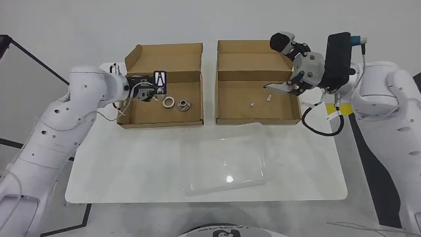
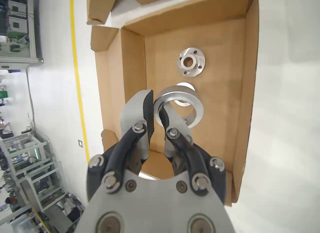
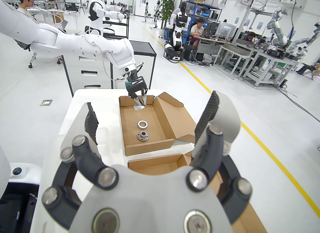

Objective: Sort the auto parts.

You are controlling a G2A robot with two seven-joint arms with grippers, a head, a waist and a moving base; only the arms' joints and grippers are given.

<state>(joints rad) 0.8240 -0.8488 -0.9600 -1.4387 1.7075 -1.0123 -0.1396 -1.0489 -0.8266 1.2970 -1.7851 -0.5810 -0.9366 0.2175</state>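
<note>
Closest in, on the white table (image 1: 118, 171): a clear plastic tray (image 1: 227, 161) lying flat. Just beyond, side by side: two open cardboard boxes, left box (image 1: 164, 58) and right box (image 1: 253, 56). Pinches a metal ring (image 2: 180, 95) by its wall with the left gripper (image 2: 155, 103), one finger through the hole and one outside, inside the left box near its outer wall; well clear of the floor. On that box's floor, toward the middle: a loose ring (image 3: 142, 124) and, just beside it, a flanged hub (image 2: 191, 62), both lying flat. Holds the right gripper (image 3: 151, 103) spread wide above the right box's outer edge. On the right box's floor: a small pale part (image 1: 268, 96) and, near it, a second small part (image 1: 252, 105).
</note>
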